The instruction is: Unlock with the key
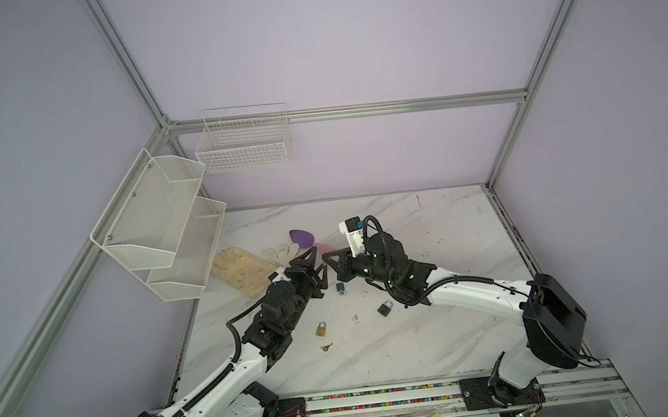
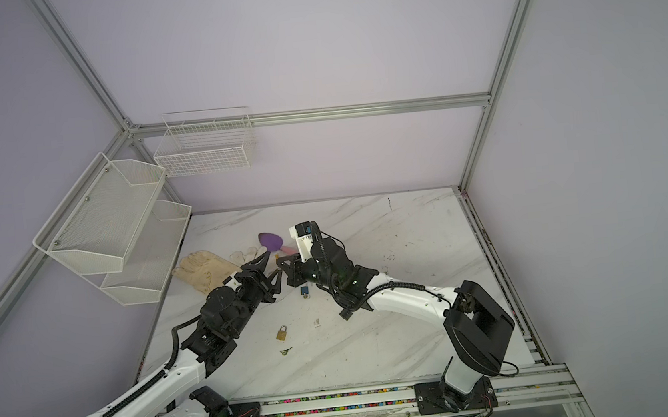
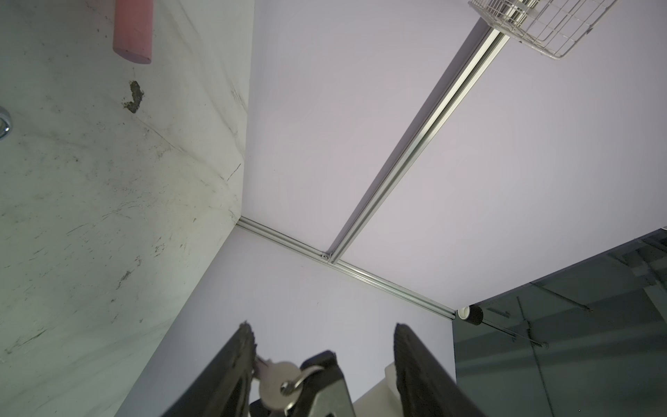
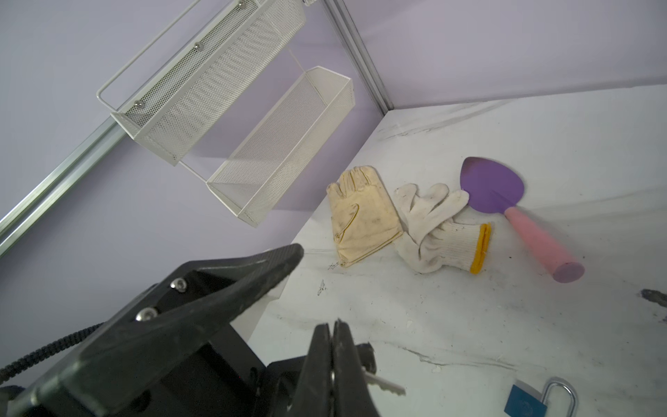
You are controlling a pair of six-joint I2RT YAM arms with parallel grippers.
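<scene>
Right wrist view shows our right gripper [image 4: 332, 330] clenched on the key [image 4: 384, 387], blade sticking out. Our left gripper [image 3: 325, 335] stands released around the key's head, one pad [image 3: 248, 352] touching it. We should close squarely on the head before the right lets go. The blue padlock [image 1: 340, 287] lies on the table [image 1: 441, 341], just nearer.

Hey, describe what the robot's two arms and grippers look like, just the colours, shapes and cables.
The left arm and right arm both have white link shells with black joint housings and black wrists. A black ribbed cable runs along the outside of each. The left gripper and right gripper have black, triangular fingers that taper to the tip. Silver screws show on one finger.
</scene>
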